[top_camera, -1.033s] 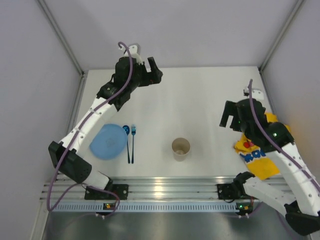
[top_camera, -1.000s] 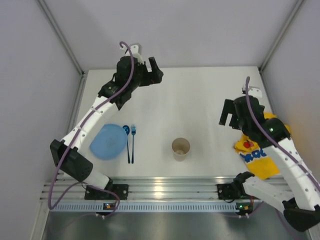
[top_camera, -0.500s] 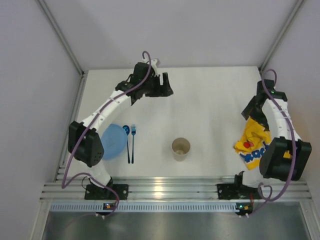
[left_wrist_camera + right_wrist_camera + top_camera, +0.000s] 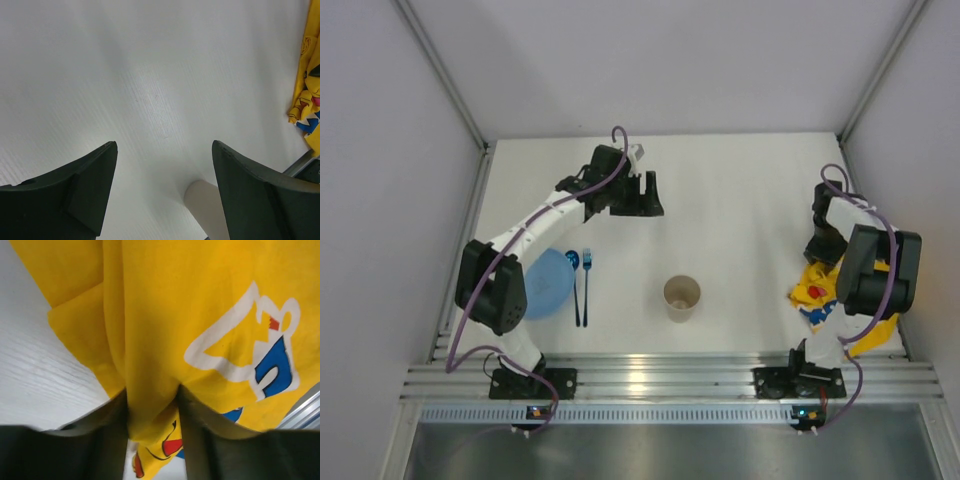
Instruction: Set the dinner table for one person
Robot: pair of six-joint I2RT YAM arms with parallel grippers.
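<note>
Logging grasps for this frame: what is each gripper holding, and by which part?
The right gripper pinches the yellow cloth by a bunched fold. The left gripper is open and holds nothing.

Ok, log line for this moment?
left gripper open over bare dinner table | right gripper shut on yellow printed cloth | blue plate, spoon, fork, cup untouched

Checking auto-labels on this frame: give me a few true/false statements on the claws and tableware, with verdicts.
1. The left claw is open and holds nothing. True.
2. The right claw is open above bare table. False: it is shut on a fold of the yellow cloth.
3. The cup lies on its side. False: it stands upright.
4. The fork and spoon lie between the blue plate and the cup. True.
</note>
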